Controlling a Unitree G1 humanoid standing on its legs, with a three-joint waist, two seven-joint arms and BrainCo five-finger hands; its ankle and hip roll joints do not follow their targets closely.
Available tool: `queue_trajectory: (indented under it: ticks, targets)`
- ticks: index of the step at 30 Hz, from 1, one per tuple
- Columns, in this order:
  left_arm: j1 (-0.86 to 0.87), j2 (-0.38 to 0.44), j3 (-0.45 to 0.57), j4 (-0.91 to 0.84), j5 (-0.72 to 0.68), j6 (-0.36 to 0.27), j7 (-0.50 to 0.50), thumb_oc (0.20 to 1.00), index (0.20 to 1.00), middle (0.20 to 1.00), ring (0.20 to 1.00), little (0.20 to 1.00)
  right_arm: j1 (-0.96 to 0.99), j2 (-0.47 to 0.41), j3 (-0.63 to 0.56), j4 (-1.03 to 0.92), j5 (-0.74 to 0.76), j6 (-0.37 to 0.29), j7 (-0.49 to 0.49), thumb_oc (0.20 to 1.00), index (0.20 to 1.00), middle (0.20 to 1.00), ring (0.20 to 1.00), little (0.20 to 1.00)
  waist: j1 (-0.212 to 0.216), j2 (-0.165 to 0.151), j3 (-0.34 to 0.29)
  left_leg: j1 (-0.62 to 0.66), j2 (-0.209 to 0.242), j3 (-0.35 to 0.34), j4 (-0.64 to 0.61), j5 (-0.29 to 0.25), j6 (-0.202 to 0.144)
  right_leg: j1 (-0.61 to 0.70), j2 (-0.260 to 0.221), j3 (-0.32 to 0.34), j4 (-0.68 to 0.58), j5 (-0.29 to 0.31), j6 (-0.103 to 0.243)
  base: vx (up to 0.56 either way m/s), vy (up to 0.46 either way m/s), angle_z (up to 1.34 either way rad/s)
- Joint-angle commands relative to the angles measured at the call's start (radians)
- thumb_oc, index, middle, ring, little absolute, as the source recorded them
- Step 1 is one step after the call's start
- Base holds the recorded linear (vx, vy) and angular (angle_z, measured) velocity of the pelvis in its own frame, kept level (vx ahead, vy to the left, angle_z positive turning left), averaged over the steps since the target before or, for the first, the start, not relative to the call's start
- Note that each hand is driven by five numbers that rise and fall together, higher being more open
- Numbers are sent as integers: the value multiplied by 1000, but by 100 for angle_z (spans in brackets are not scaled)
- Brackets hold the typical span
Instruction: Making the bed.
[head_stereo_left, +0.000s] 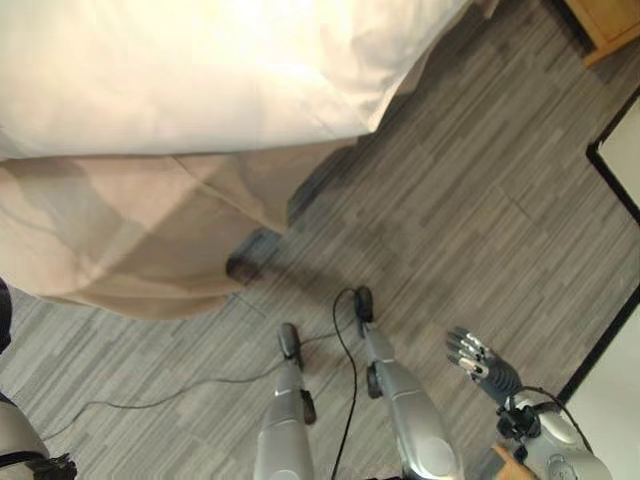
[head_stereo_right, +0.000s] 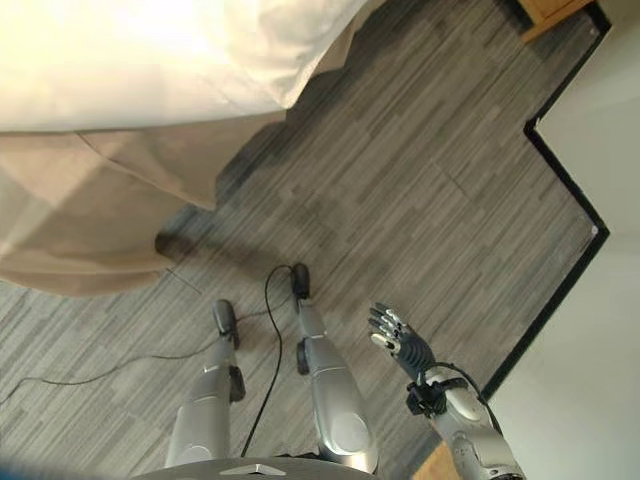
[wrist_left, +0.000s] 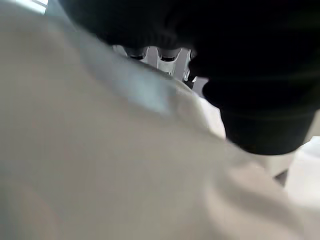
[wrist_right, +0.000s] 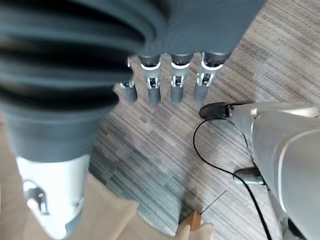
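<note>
**Bed corner in view, right hand free over the floor**

The bed fills the upper left of the head views. A white duvet (head_stereo_left: 200, 70) lies on top, its edge hanging over a tan bed skirt (head_stereo_left: 130, 240) that drapes down to the grey wood-plank floor (head_stereo_left: 470, 200). A dark bed leg (head_stereo_left: 243, 268) shows just below the skirt's corner.

The right hand (head_stereo_right: 393, 338) hangs low on the robot's right side, well apart from the bed. Its fingers (wrist_right: 174, 87) are straight and relaxed, holding nothing, with bare floor past them.

In the left wrist view the left hand (wrist_left: 165, 55) sits very close to pale cloth (wrist_left: 100, 160); only the bases of its fingers show above the fabric, so I cannot tell whether it grips the cloth.

A wooden furniture corner (head_stereo_left: 605, 25) stands at the far right, beside a white wall with a black baseboard (head_stereo_right: 560, 190).
</note>
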Motion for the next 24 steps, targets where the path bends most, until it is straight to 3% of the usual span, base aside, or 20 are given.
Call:
queue_trajectory:
  ticks: [1,3,4,17,20,21,22,24]
  targets:
    - [-110,65,-70,2,-84,-41,-19,1000,1000,1000,1000,1000,-32,-25,-38,7,57,-40,-17,1000,1000,1000,1000,1000,-4,17,5,-52,20,10,-78,125,-4,110,-47,-22,12,-119,112,0,0,0]
    - [-114,54,-89,5,-69,-38,-33,1000,1000,1000,1000,1000,-40,-19,-31,12,59,-41,-25,1000,1000,1000,1000,1000,-6,23,17,-76,18,3,-79,131,-5,88,-48,-27,12,-116,112,-26,15,4]
    - [-114,51,-93,8,-70,-37,-42,200,200,200,200,200,-44,-15,-27,13,57,-40,-26,1000,1000,1000,1000,1000,-8,24,21,-86,17,0,-80,133,-5,80,-48,-28,12,-117,112,-28,26,8]
    - [-6,20,-105,-50,84,-38,-99,200,200,200,200,200,-28,-18,-1,34,46,-11,15,1000,1000,1000,1000,1000,-5,49,11,-21,2,1,-86,119,1,124,-64,-28,12,-127,118,-19,35,3]
    - [137,15,-27,-114,114,-52,-105,200,200,200,200,200,-32,-15,1,47,35,-13,23,1000,1000,1000,1000,1000,9,63,-2,37,-8,9,-86,106,2,176,-71,-35,12,-135,117,13,18,-7]
    - [217,15,26,-153,127,-54,-102,200,200,200,200,200,-29,-19,-1,51,30,-14,24,1000,1000,1000,1000,1000,14,68,-7,60,-11,11,-86,102,2,199,-72,-36,12,-138,115,70,12,-7]
    - [425,-12,168,-270,115,-57,-114,200,200,200,200,200,-32,-9,-18,68,16,-14,21,1000,1000,1000,1000,1000,38,76,-19,116,-20,10,-86,89,3,248,-81,-46,12,-149,109,59,4,-2]
    - [559,-11,262,-352,120,-57,-116,200,200,200,200,200,-25,-12,-28,79,8,-15,24,1000,1000,1000,1000,1000,43,84,-30,139,-24,11,-86,86,5,269,-82,-49,12,-155,105,68,8,-3]
